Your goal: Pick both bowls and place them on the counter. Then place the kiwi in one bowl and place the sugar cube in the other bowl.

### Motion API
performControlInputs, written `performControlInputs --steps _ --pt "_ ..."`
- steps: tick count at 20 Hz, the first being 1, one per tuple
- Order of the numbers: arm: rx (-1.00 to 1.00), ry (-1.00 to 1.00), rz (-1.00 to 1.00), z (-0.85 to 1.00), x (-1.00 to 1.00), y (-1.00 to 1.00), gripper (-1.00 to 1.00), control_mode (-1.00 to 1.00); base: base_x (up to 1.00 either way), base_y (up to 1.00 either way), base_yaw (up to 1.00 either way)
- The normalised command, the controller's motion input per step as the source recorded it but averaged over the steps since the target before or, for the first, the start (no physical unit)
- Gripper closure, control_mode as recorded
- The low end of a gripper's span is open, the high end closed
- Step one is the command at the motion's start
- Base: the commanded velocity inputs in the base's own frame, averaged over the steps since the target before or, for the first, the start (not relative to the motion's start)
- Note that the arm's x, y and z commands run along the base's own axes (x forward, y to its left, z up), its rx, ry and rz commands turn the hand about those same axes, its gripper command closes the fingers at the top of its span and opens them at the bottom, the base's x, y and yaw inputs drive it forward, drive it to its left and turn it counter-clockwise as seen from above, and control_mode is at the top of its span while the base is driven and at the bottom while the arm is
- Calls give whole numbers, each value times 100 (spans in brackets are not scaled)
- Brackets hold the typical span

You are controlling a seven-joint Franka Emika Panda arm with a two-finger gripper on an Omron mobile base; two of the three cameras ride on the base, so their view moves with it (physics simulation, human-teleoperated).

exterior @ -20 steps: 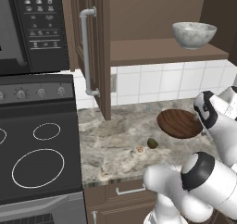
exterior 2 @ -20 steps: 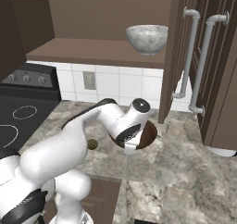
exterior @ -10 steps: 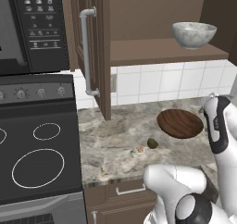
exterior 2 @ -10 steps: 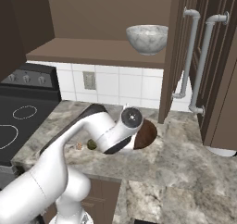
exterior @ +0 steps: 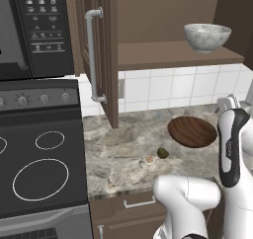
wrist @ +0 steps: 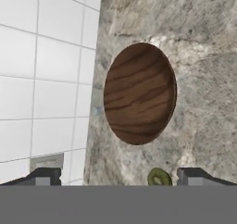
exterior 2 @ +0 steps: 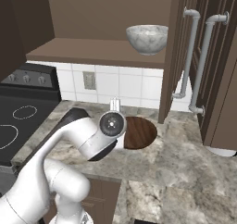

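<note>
On the bench (exterior: 123, 154), near its back edge by the tiled wall, the wooden bowl (exterior: 192, 131) already sits empty. The marbled bowl (exterior: 207, 37) remains on the cabinet shelf (exterior: 163, 53). The kiwi (exterior: 162, 153) and sugar cube (exterior: 149, 159) lie toward the front edge, unbowled. The gripper (wrist: 118, 177) hovers over the bowl, fingers spread and empty.

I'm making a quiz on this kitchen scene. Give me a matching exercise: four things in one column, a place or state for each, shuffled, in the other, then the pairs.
1. Wooden bowl
2. Marbled bowl
3. Kiwi
4. Gripper

A. On the cabinet shelf
B. Open, holding nothing
C. Empty, on the counter
D. On the counter beside the sugar cube

Pairs: 1-C, 2-A, 3-D, 4-B
</note>
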Motion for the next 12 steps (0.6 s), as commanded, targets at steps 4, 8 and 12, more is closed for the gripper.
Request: performControlInputs --steps 4,8,12 --pt "-8 0 0 61 -23 0 -100 -100 0 0 0" --pt "-2 1 0 65 -22 0 -100 -100 0 0 0" --pt "0 1 0 65 -20 0 -100 -100 0 0 0"
